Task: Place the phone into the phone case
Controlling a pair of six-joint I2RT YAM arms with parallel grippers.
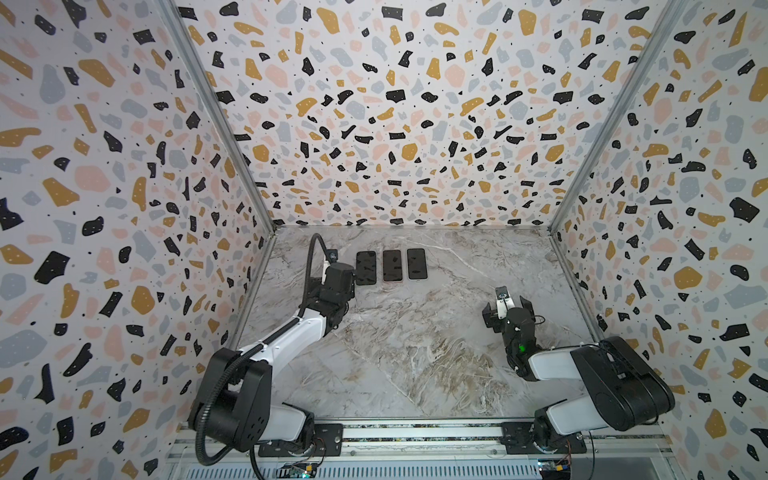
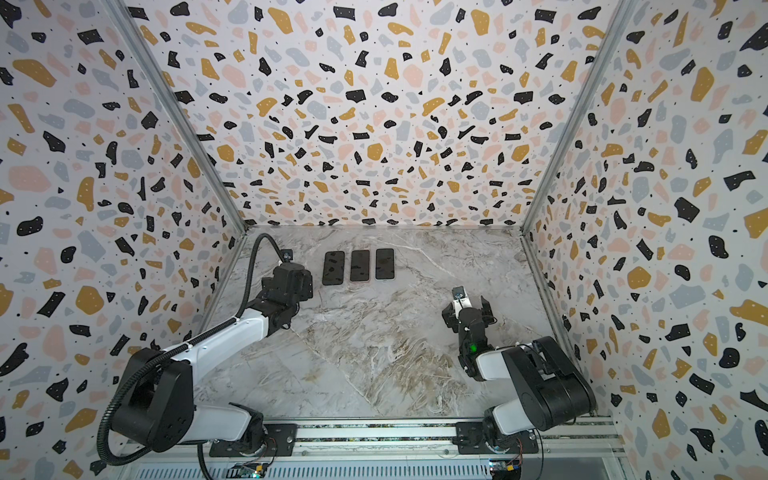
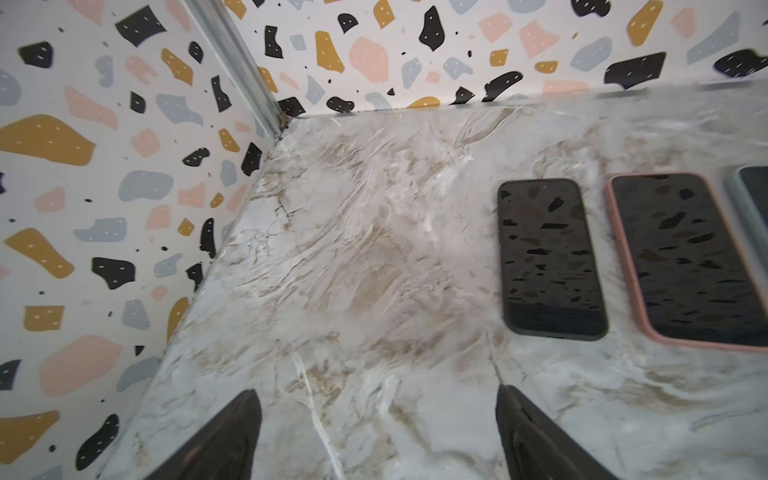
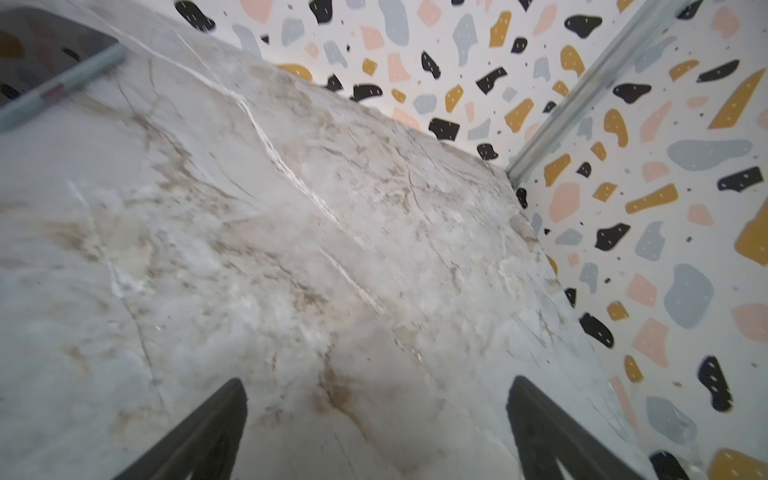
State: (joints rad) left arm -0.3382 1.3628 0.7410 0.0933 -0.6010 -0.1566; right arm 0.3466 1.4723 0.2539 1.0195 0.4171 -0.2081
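Phones: 3 in a row near the far edge of the tabletop (image 1: 415, 353), toward its far-left corner, screens up, long axes running near edge to far edge. We note a black-cased phone (image 3: 550, 257), a pink-cased phone (image 3: 690, 257) and a pale-cased phone (image 1: 417, 264). Each looks seated in its case; we see no bare phone or empty case. The left gripper (image 3: 378, 395) hangs over bare tabletop just beside the black-cased phone, on its left-edge side, fingers apart, nothing between them. The left arm, the nearer one, reaches forward with its wrist pitched down. The right gripper (image 4: 376, 384), also spread and empty, sits well apart near the right edge.
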